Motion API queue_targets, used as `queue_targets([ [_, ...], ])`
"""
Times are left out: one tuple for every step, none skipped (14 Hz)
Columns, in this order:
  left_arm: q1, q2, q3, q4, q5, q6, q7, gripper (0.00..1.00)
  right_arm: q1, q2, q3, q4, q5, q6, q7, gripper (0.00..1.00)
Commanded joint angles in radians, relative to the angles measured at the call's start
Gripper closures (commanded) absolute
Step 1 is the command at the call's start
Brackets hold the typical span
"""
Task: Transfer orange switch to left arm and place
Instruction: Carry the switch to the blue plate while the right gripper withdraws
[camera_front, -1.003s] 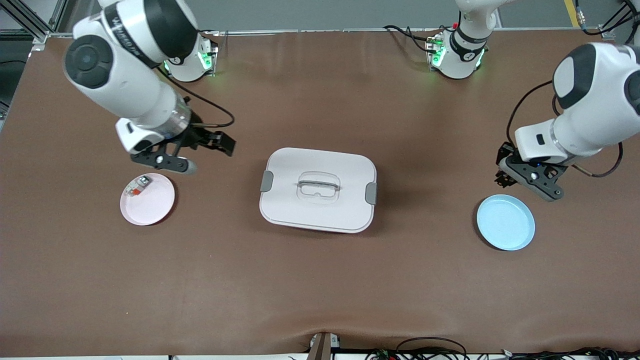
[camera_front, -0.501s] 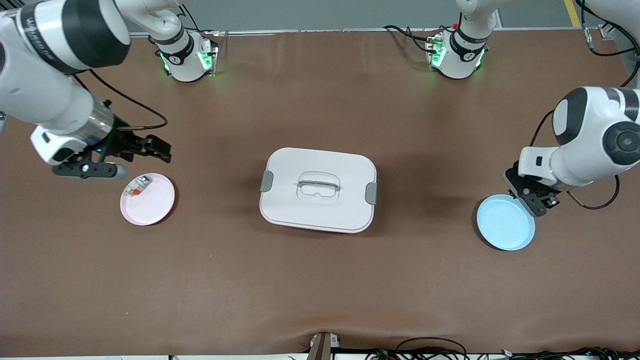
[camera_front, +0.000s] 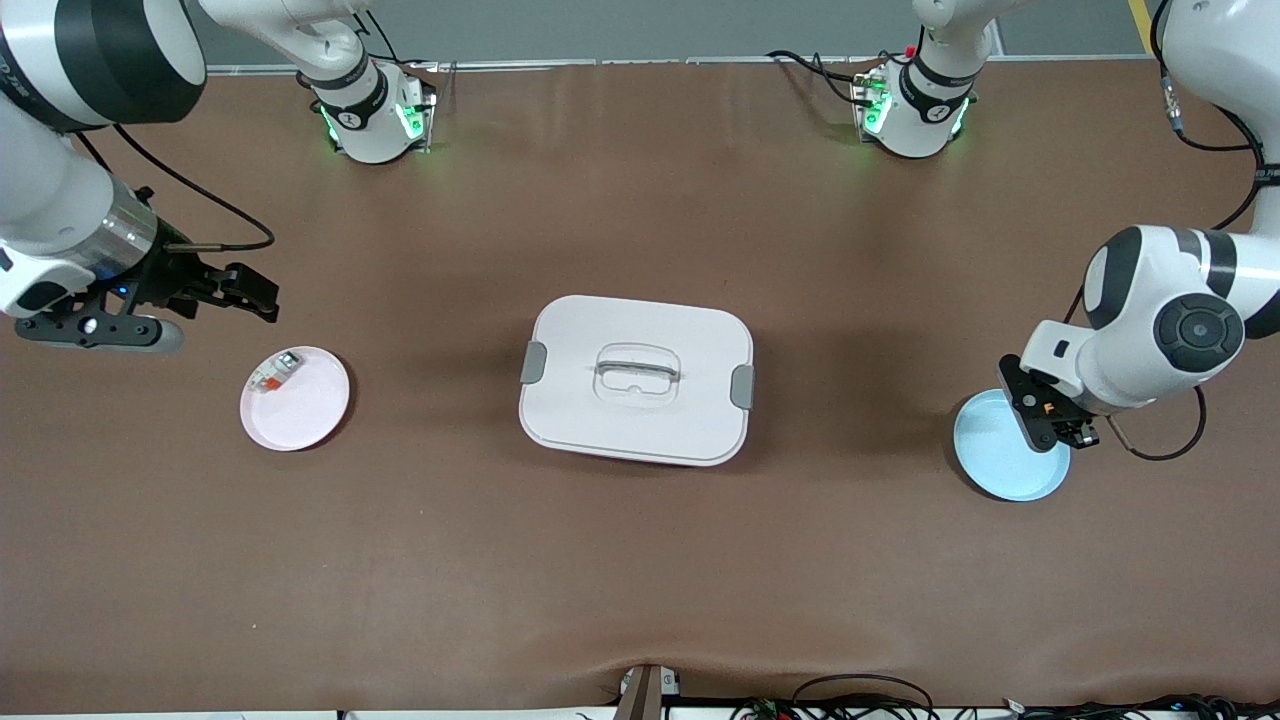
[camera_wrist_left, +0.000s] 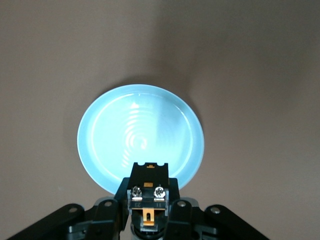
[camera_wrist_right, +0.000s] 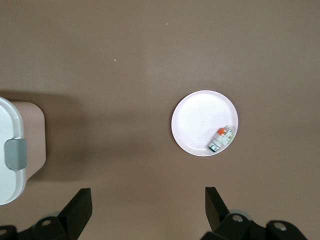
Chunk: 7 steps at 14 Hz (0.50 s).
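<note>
Front view: left gripper (camera_front: 1052, 425) clamped on the orange switch (camera_front: 1047, 409) just over the rim of the blue plate (camera_front: 1000, 462) at the left arm's end of the table, right gripper (camera_front: 180, 300) spread wide and waiting above bare table close to the pink plate (camera_front: 300, 405) with its white-grey piece (camera_front: 275, 372), box (camera_front: 636, 380) well apart between the two plates. Left wrist view: switch (camera_wrist_left: 148, 192) pinched between the fingers (camera_wrist_left: 120, 197) over the blue plate's (camera_wrist_left: 110, 135) edge, so best shifted toward the centre and lowered almost to the surface before release, to avoid a bounce or roll-off. Right wrist view: fingers (camera_wrist_right: 80, 210) set wide apart over brown table, pink plate (camera_wrist_right: 197, 117) and box (camera_wrist_right: 10, 150) both in sight, and best left parked there, away from the box.
</note>
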Motion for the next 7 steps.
queue_targets([
  [0.011, 0.050, -0.003, 0.024, 0.024, 0.039, 0.127, 1.00, -0.035, 0.000, 0.018, 0.070, -0.032, -0.044, -0.007, 0.00],
  [0.012, 0.066, -0.002, 0.024, 0.030, 0.054, 0.151, 1.00, -0.054, 0.000, 0.019, 0.077, -0.032, -0.043, -0.008, 0.00],
  [0.012, 0.081, -0.002, 0.024, 0.056, 0.069, 0.178, 1.00, -0.066, 0.000, 0.019, 0.082, -0.026, -0.041, -0.002, 0.00],
  [0.018, 0.093, -0.002, 0.024, 0.094, 0.089, 0.200, 1.00, -0.083, 0.002, 0.019, 0.091, -0.013, -0.038, -0.004, 0.00],
  [0.031, 0.109, -0.002, 0.022, 0.122, 0.106, 0.202, 1.00, -0.092, 0.002, 0.019, 0.106, -0.015, -0.038, -0.004, 0.00],
  [0.038, 0.126, -0.002, 0.024, 0.128, 0.123, 0.202, 1.00, -0.095, 0.003, 0.019, 0.128, -0.015, -0.038, -0.004, 0.00],
  [0.037, 0.138, -0.002, 0.022, 0.130, 0.146, 0.202, 1.00, -0.101, 0.005, 0.019, 0.142, -0.013, -0.040, -0.004, 0.00],
])
